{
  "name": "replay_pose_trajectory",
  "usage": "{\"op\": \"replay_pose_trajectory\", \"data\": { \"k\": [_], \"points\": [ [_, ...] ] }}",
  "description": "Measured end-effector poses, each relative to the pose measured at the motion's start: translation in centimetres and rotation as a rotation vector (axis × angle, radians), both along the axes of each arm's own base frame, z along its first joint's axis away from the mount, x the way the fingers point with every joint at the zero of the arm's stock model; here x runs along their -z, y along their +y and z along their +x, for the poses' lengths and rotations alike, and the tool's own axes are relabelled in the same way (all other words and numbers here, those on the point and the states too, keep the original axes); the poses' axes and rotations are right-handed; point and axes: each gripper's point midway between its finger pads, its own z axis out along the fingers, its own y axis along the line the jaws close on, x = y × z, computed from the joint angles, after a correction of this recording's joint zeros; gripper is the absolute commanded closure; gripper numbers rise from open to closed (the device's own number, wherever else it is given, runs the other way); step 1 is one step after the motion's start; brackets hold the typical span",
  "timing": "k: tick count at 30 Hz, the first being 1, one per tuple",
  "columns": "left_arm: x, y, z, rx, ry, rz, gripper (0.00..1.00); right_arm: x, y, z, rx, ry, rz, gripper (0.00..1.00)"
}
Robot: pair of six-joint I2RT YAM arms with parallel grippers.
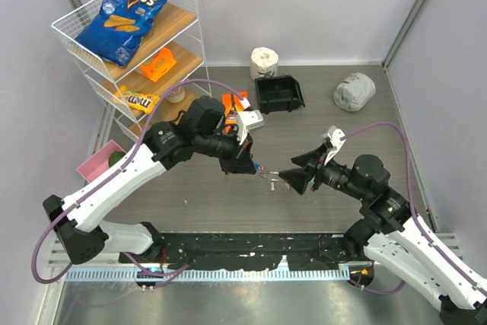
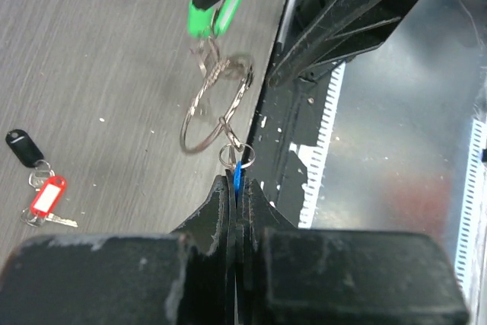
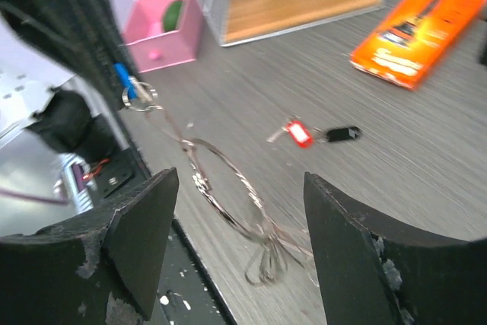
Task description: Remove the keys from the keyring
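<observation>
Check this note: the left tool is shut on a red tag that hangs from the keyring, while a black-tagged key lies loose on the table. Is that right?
Not quite. The left tool is shut on a blue tag, not a red one, as the left wrist view shows. The red tag lies loose beside the black-tagged key. The rest stands.

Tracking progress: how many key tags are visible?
4: black tag and red tag on the table; blue tag in the left gripper; green tag by the keyring. Others may be hidden.
</observation>
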Motion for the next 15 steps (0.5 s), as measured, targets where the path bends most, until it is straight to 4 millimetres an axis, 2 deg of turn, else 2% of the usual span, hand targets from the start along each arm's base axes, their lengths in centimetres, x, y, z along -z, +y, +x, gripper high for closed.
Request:
{"op": "replay_pose_trajectory", "data": {
  "k": [7,10,15],
  "points": [
    [-2.8,1.4,-1.7,0.056,-0.005,0.006,1.00,-3.0,3.9,-2.8,-0.315,-0.126,0.088,0.34],
    [-4.1,1.9,-2.2,0.072,-0.025,0.008,1.00,-3.5,4.9,-3.4,-0.387,-0.151,0.105,0.37],
    [-4.6,2.7,-2.7,0.084,-0.031,0.028,1.00,-3.6,6.4,-4.4,-0.471,-0.172,0.109,0.39]
  ]
}}
